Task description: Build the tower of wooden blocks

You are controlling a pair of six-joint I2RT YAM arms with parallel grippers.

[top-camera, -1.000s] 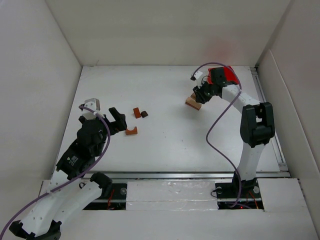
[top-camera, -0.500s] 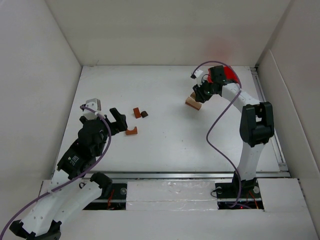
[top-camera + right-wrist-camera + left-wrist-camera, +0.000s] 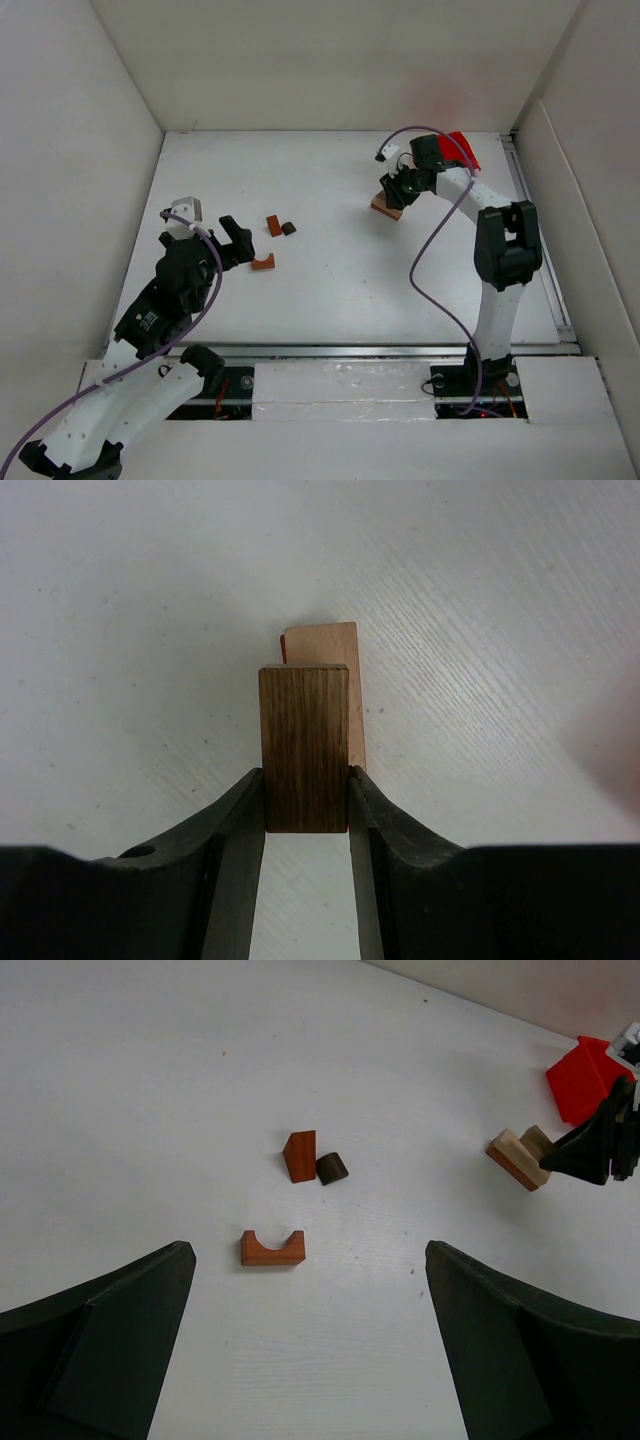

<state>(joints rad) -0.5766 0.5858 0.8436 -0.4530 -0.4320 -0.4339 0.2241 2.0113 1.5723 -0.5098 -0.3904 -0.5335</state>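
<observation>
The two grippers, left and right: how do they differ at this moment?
The left gripper stands wide open and holds nothing; the right gripper is shut on a dark brown block. The left gripper is at the near left of the table, facing a loose arch block; the right gripper is at the far right, its block close by a paler block. Both are black, with two fingers.

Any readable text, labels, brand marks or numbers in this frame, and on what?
No text can be read.
On the left arm: a small white marking on its black housing, too small to read.
The arch block, the dark block in the right gripper, the red bin: no lettering visible.
</observation>
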